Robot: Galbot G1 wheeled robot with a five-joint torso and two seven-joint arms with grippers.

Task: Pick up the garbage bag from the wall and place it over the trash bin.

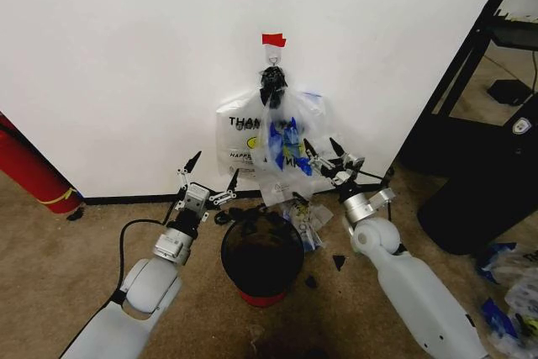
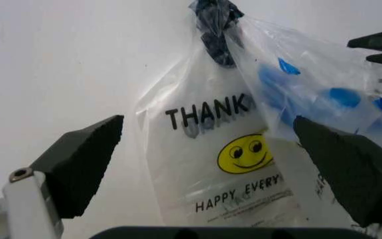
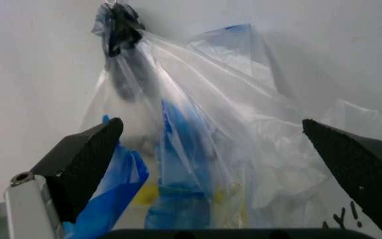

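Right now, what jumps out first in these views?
The garbage bag with blue patches hangs bunched from the hook on the white wall, under a red tape strip. Both grippers, left and right, face it with open jaws. The trash bin stands on the carpet below.

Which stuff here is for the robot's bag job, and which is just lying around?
For the job: garbage bag hanging on the wall hook, trash bin, left gripper and right gripper, both open.

Just lying about: red cylinder, black cabinet, floor scraps.
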